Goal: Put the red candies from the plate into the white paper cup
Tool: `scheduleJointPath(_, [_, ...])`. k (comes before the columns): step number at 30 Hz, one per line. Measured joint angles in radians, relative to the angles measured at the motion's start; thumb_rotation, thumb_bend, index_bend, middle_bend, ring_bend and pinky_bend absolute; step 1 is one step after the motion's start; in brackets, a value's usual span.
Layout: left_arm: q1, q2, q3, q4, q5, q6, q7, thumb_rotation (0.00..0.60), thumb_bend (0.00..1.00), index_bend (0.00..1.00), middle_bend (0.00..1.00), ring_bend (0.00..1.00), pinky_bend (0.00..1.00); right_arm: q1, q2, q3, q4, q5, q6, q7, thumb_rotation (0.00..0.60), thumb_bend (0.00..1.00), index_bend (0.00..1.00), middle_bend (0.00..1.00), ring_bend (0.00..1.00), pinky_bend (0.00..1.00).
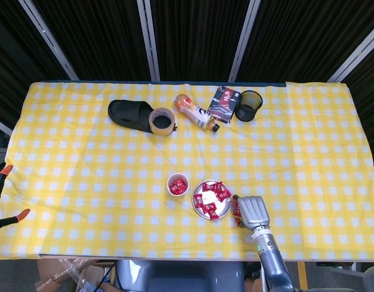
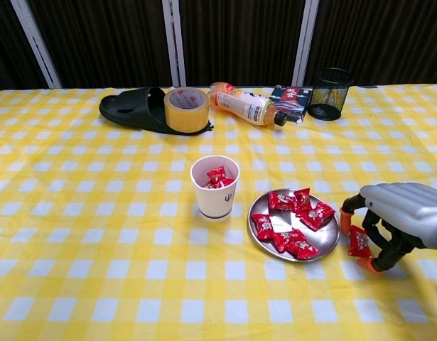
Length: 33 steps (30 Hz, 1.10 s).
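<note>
The white paper cup stands mid-table with red candies in it; the head view shows this cup left of the plate. The round metal plate beside it carries several red candies. One loose red candy lies on the cloth just right of the plate. My right hand arches over that candy, its orange-tipped fingers spread around the wrapper without pinching it. From the head camera, the right hand sits at the plate's right edge. My left hand is at the left edge of the head view.
Along the far side lie a black slipper, a tape roll, an orange drink bottle, a small dark box and a black mesh pen cup. The table's front edge is close below my right hand.
</note>
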Motion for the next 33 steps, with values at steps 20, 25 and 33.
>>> scheduleJointPath(20, [0.0,-0.001,0.0,0.0,0.001,-0.001,0.002,0.6,0.05,0.0,0.0,0.0,0.0,-0.014,0.013,0.007,0.01,-0.009,-0.021,0.023,0.6,0.48,0.53,0.79,0.94,0.84])
scheduleJointPath(25, [0.0,-0.001,0.0,0.0,0.002,0.0,0.0,0.6,0.05,0.0,0.0,0.0,0.0,-0.017,0.009,0.005,0.013,-0.011,-0.026,0.024,0.6,0.5,0.55,0.79,0.94,0.84])
scheduleJointPath(33, [0.0,-0.001,-0.001,0.001,0.003,0.001,-0.003,0.6,0.05,0.0,0.0,0.0,0.0,-0.021,0.016,0.009,0.0,-0.026,-0.023,0.033,0.6,0.51,0.55,0.79,0.94,0.84])
